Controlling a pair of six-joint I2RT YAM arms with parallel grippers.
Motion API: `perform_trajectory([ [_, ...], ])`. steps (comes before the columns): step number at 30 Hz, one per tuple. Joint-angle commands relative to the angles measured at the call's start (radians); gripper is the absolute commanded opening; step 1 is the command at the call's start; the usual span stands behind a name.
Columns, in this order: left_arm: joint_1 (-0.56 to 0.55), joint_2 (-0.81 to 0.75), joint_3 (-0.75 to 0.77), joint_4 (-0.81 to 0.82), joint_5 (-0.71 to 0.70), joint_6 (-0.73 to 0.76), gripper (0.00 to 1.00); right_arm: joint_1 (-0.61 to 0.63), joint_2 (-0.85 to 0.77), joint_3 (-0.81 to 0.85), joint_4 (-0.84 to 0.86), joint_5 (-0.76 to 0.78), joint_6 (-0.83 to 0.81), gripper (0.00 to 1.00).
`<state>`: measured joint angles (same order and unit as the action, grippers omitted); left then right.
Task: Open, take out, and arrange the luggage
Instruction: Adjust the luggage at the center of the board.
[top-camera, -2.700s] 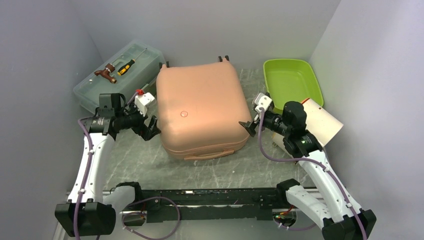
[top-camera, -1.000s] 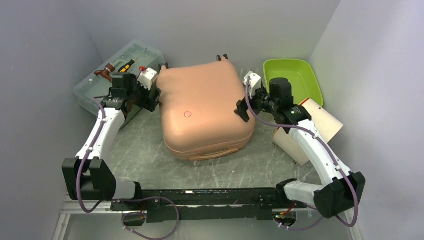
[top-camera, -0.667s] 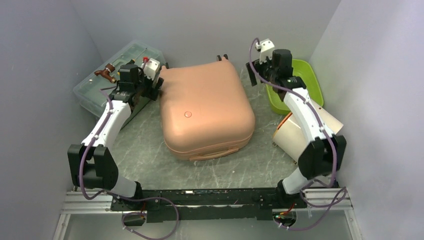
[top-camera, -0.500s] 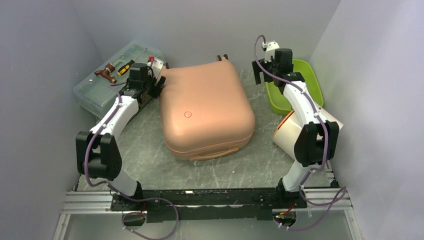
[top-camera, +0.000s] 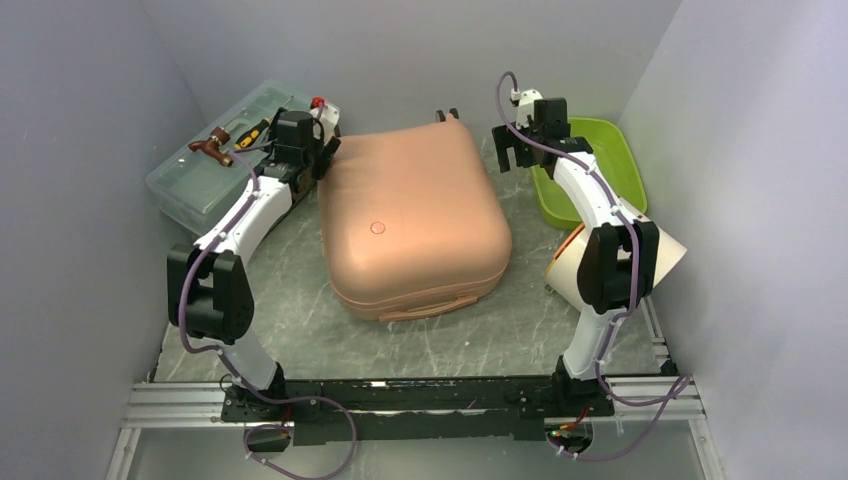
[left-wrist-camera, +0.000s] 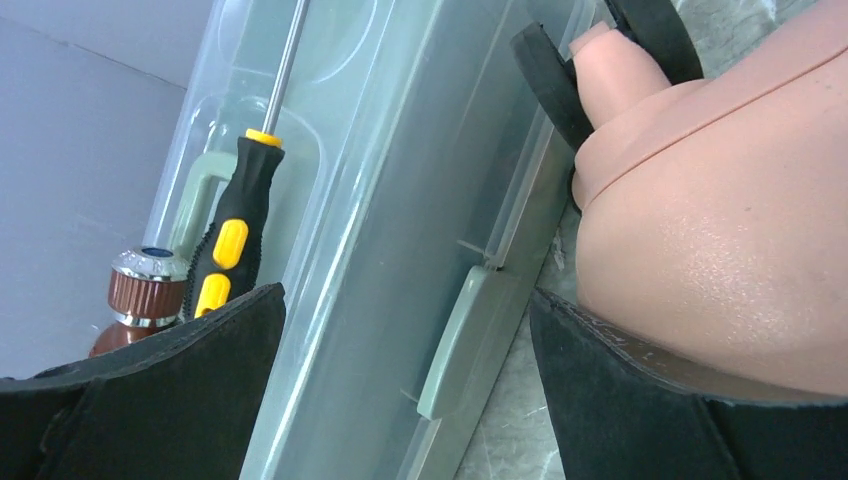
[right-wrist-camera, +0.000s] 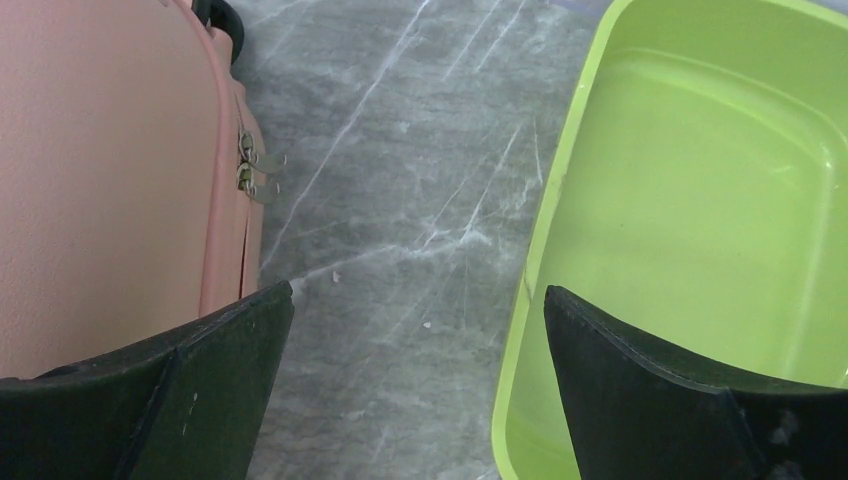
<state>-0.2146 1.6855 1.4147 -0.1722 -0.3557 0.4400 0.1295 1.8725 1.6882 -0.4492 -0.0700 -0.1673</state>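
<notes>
The luggage (top-camera: 410, 220) is plain salmon-pink with black wheels (left-wrist-camera: 548, 85), the toolbox (top-camera: 190, 185) at ten o'clock translucent grey-green, the screwdriver (left-wrist-camera: 228, 250) handle black and yellow, the tray (top-camera: 615, 145) at two o'clock lime green, and the desk (top-camera: 300, 300) grey marble veined in white.

A screwdriver (top-camera: 252, 131) and brown tap (top-camera: 212, 148) lie on the grey-green toolbox (top-camera: 188, 186); lime tray (top-camera: 606, 165) far right.

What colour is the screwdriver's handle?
Screwdriver handle: black with yellow; left wrist view shows it best.
</notes>
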Motion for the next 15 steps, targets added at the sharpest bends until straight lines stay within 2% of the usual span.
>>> perform_trajectory([
  [1, -0.148, 0.1, 0.029, -0.05, 0.165, -0.103, 0.99, -0.003, -0.001, 0.049, -0.016, 0.033, 0.014, 1.0],
  [4, -0.163, 0.15, 0.05, -0.091, 0.204, -0.153, 0.99, -0.014, -0.01, 0.061, -0.035, 0.041, 0.011, 1.0],
  [9, -0.18, 0.196, 0.114, -0.102, 0.131, -0.149, 0.99, -0.024, -0.066, 0.018, -0.034, 0.04, -0.003, 1.0],
  [11, -0.182, 0.204, 0.154, -0.102, 0.211, -0.137, 0.99, -0.024, -0.082, -0.005, -0.013, 0.051, -0.001, 1.0],
  [15, -0.236, 0.256, 0.271, -0.209, 0.337, -0.134, 0.99, -0.026, -0.052, 0.024, -0.008, 0.106, 0.026, 1.0],
])
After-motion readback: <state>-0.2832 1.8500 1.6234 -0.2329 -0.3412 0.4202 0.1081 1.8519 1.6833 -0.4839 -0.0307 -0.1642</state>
